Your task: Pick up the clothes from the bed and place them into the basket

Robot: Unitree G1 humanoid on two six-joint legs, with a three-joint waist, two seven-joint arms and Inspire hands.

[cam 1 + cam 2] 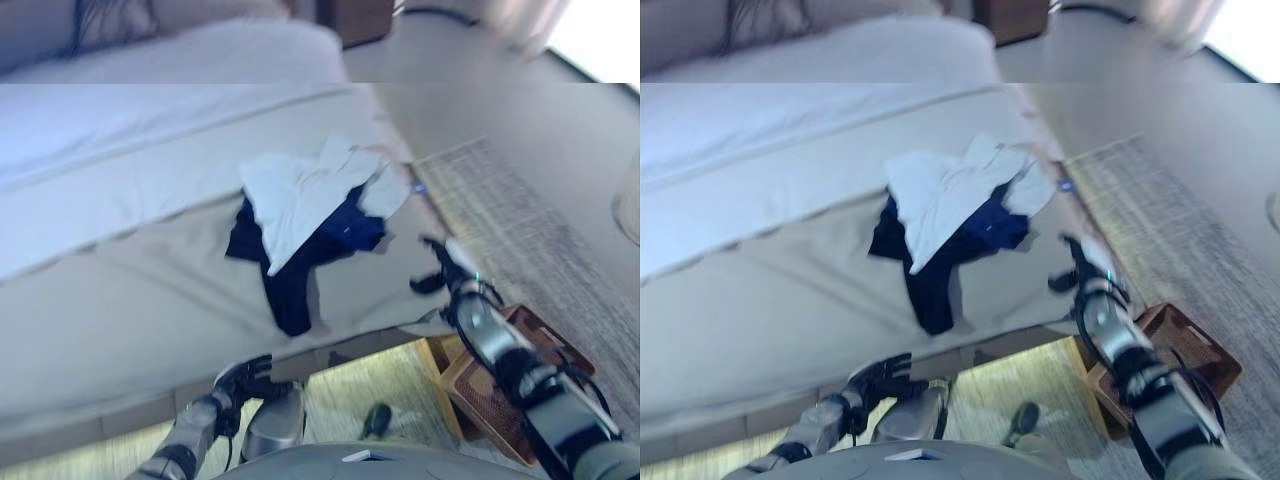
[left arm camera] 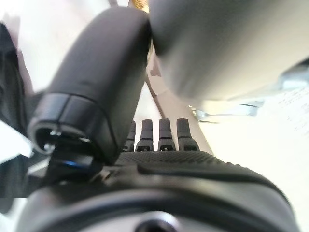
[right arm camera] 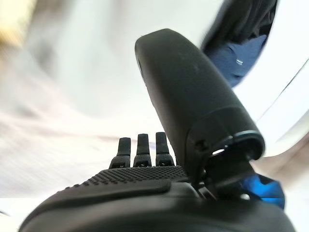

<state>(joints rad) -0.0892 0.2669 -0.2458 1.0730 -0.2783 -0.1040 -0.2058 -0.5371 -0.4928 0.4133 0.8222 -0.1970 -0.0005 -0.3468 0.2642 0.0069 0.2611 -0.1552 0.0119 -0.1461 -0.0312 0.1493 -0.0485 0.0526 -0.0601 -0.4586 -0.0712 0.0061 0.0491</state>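
I see the clothes (image 1: pixel 310 215), white over dark blue, heaped on the bed (image 1: pixel 130 280) near its edge. My right hand (image 1: pixel 440 268) hovers beside them, fingers straight, holding nothing. My left hand (image 1: pixel 243 380) hangs low, relaxed and empty. The basket (image 1: pixel 510 385) sits on a wooden stand.

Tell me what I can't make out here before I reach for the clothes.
- Basket: the right arm covers part of it in both eye views, so its inside is hidden.
- Clothes: the white piece covers the dark ones; how many there are is unclear.
- Left hand: low below the bed edge; nothing held.
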